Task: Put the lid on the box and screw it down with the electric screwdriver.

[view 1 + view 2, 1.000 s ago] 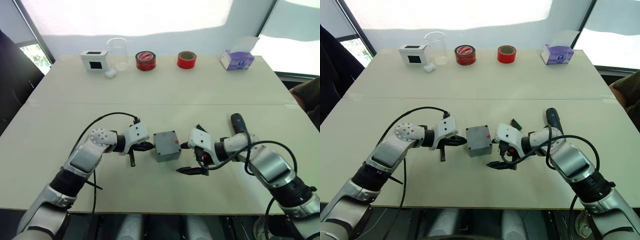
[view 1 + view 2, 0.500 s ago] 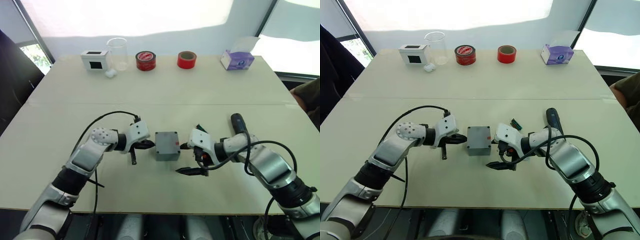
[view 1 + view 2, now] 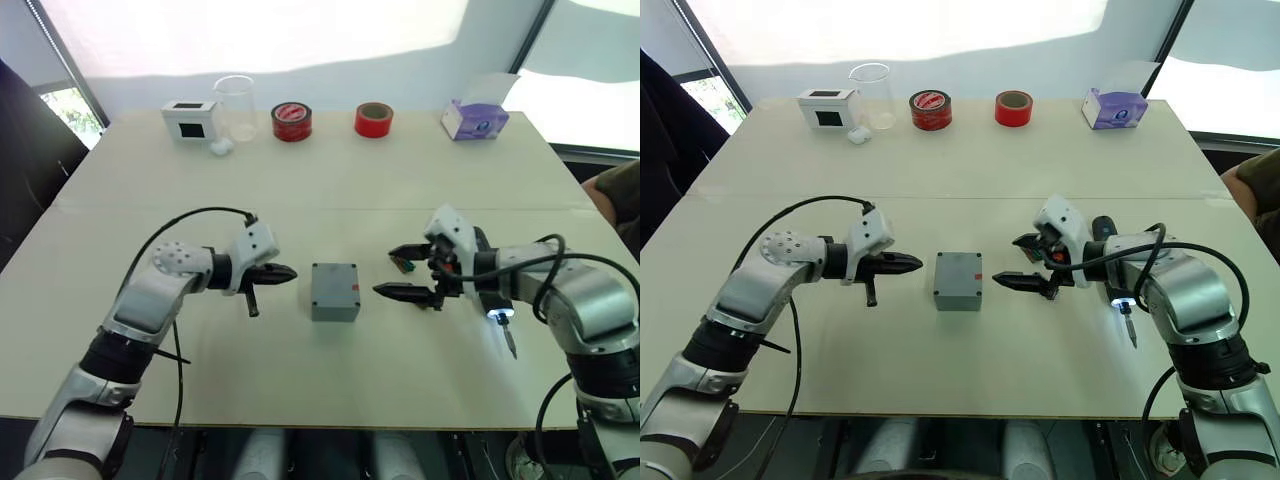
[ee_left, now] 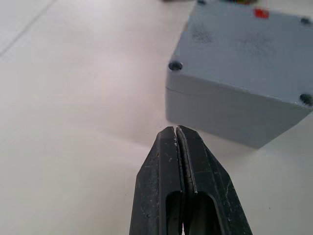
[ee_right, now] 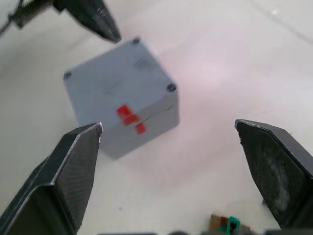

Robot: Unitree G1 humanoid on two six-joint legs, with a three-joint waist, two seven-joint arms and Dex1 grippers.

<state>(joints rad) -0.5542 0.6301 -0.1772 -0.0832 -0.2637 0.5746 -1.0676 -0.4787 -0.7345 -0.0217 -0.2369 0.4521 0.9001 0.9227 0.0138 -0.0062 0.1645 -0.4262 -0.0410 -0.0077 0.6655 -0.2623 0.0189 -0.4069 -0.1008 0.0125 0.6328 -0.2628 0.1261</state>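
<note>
The grey box point(image 3: 334, 297) stands mid-table with the lid point(image 4: 244, 44) resting on top; a seam and corner screw holes show, and a red mark point(image 5: 128, 115) sits on its right side. My left gripper point(image 3: 288, 272) is shut and empty, its tip a short way off the box's left side. To the box's right, and clear of it, my right gripper point(image 3: 384, 270) is open and empty. The black electric screwdriver point(image 3: 1103, 228) lies on the table under my right forearm, its lit tip and thin bit point(image 3: 1129, 333) poking out on the near side.
Small green pieces point(image 3: 405, 265) lie by my right gripper. Along the far edge stand a white box with a black window point(image 3: 190, 118), a clear beaker point(image 3: 234, 105), two red tape rolls point(image 3: 292, 121), point(image 3: 373, 119) and a tissue box point(image 3: 474, 118). A person's arm point(image 3: 620, 195) is at the right edge.
Both grippers have drawn back from the box, the left to the left, the right to the right and farther up the table. The screwdriver's lit tip now shows below my right wrist.
</note>
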